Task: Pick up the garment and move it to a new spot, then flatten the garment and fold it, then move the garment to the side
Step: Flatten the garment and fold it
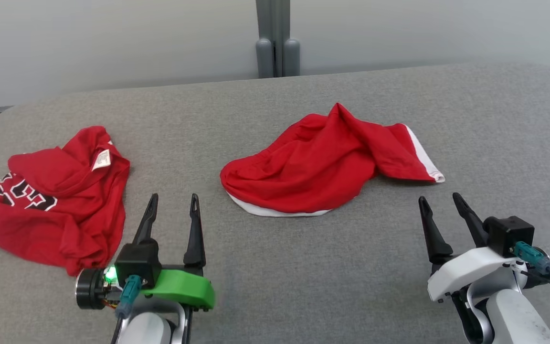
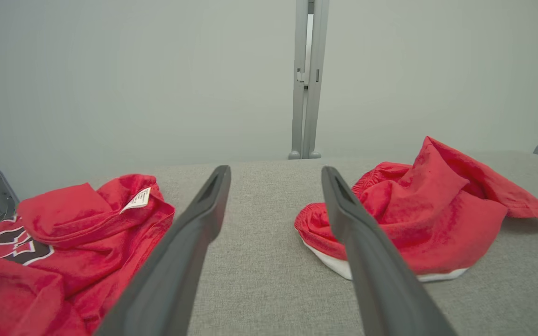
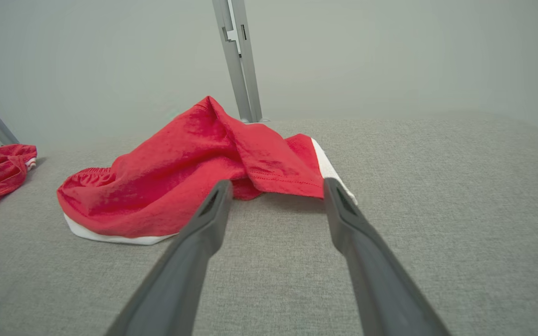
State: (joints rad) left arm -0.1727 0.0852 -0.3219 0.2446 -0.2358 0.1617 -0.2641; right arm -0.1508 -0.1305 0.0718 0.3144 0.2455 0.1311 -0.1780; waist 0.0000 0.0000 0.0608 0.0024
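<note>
Red shorts (image 1: 318, 167) with white trim lie crumpled at the middle of the grey table (image 1: 303, 277), and a rumpled red jersey (image 1: 55, 200) lies well apart from them at its left end. The left gripper (image 1: 174, 198) stands with jaws spread and empty just beside the jersey. The right gripper (image 1: 439, 198) is likewise wide and empty, near the shorts' right leg.
</note>
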